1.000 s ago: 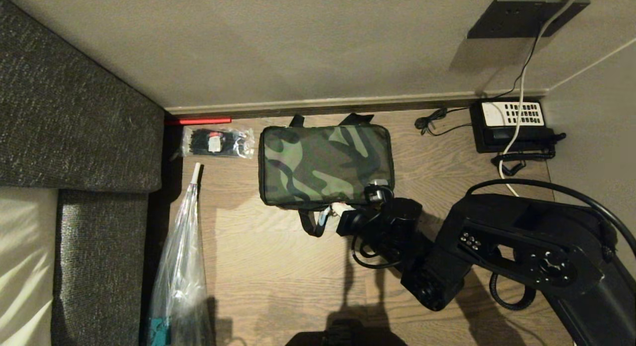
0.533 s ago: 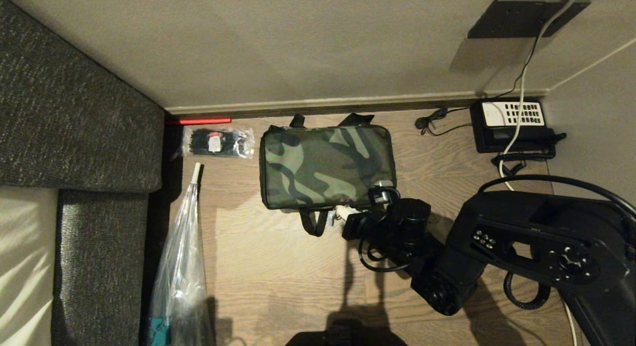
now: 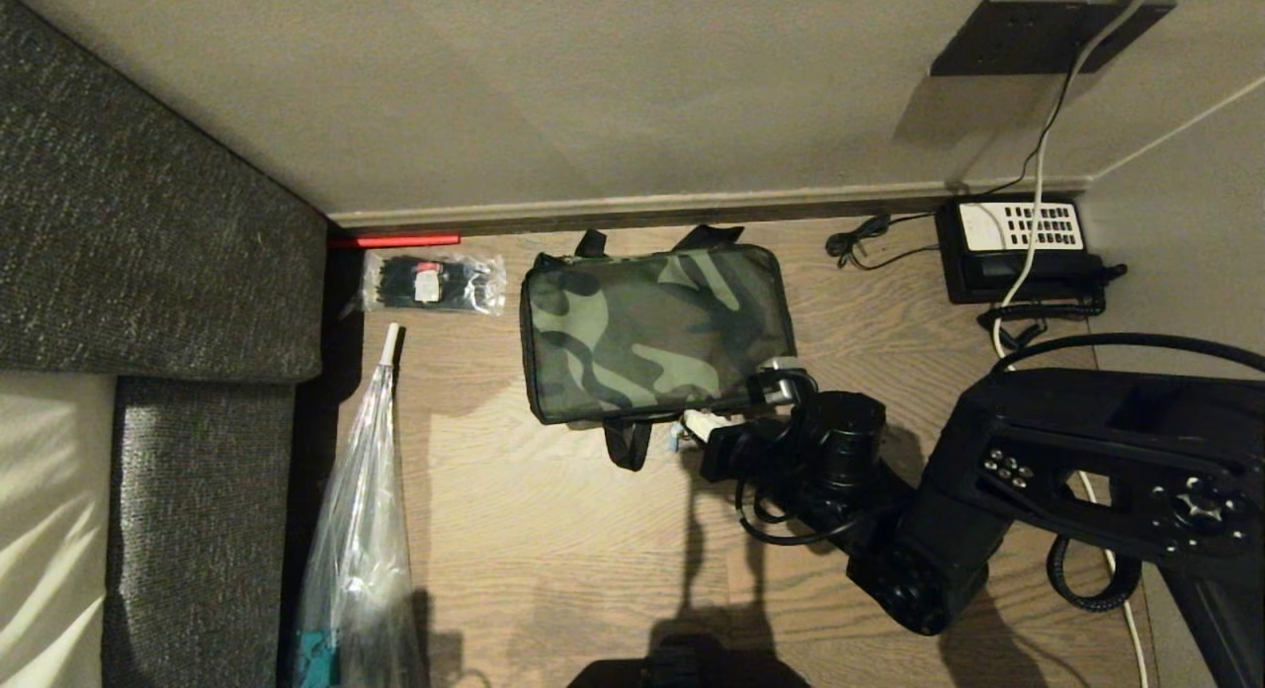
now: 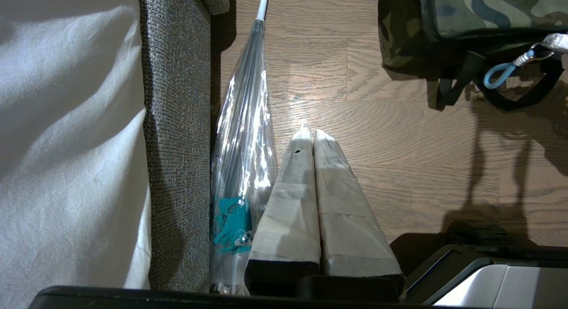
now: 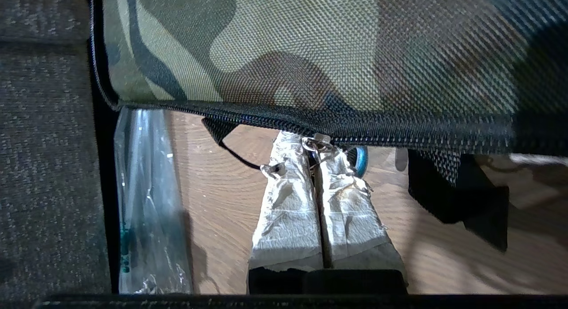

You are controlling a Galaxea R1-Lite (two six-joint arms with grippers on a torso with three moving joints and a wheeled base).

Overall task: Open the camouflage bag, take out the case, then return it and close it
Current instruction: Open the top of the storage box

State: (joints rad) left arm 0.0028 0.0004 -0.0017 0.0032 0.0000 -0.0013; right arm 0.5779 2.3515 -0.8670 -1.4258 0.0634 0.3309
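The camouflage bag [image 3: 652, 332] lies flat on the wooden floor near the wall, its lid down and its zipper running along the near side. My right gripper [image 3: 694, 428] is at the bag's near right edge, shut on the metal zipper pull [image 5: 316, 142], which carries a blue loop [image 5: 362, 160]. The left wrist view shows that same bag [image 4: 488, 11] and blue loop [image 4: 497, 73] from farther off. My left gripper [image 4: 310, 133] hangs shut and empty over bare floor, away from the bag. The case is out of view.
A grey upholstered sofa [image 3: 148, 253] borders the left. A clear-wrapped umbrella [image 3: 361, 510] lies beside it, a packet of black ties [image 3: 430, 283] sits left of the bag, and a black telephone [image 3: 1018, 248] with cords stands in the far right corner by the skirting [image 3: 692, 209].
My right arm has drawn back to the right with the zipper pull in its grip. The bag's near right side has shifted and turned slightly the same way.
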